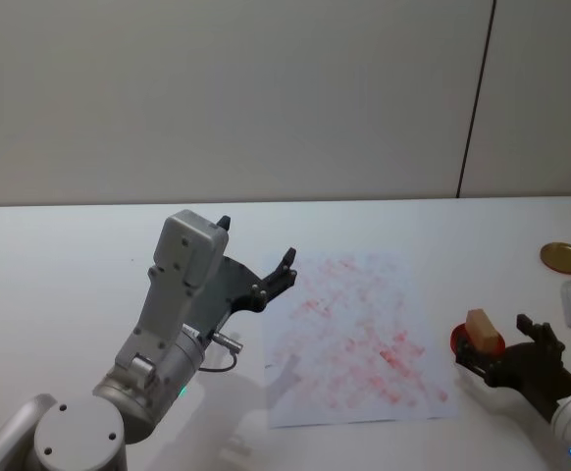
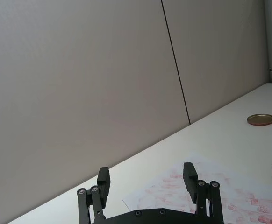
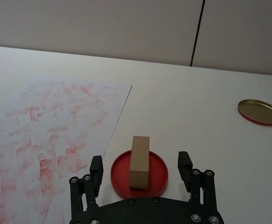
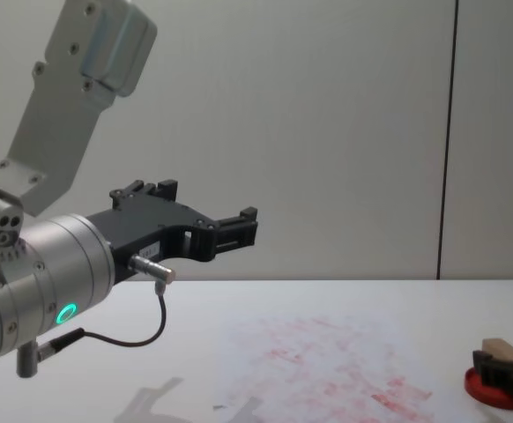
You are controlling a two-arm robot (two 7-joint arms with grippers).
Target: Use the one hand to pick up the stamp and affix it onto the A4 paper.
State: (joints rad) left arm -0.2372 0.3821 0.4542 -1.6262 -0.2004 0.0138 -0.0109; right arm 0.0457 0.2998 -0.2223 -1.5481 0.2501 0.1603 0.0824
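Note:
The stamp [image 1: 480,327], a pale tan wooden block, stands in a flat round red dish [image 1: 457,340] just right of the A4 paper [image 1: 354,334], which is mottled with red marks. In the right wrist view the stamp [image 3: 139,161] rests in the dish [image 3: 157,176], and my right gripper [image 3: 140,161] is open, one finger on each side of the block with a gap to each. My left gripper [image 1: 256,240] hangs open and empty above the table, left of the paper [image 4: 327,361].
A gold round lid [image 1: 564,257] lies at the far right of the white table. A grey wall with a dark vertical seam stands behind. The left arm's silver wrist with its green light [image 4: 63,313] and a cable hover above the front left.

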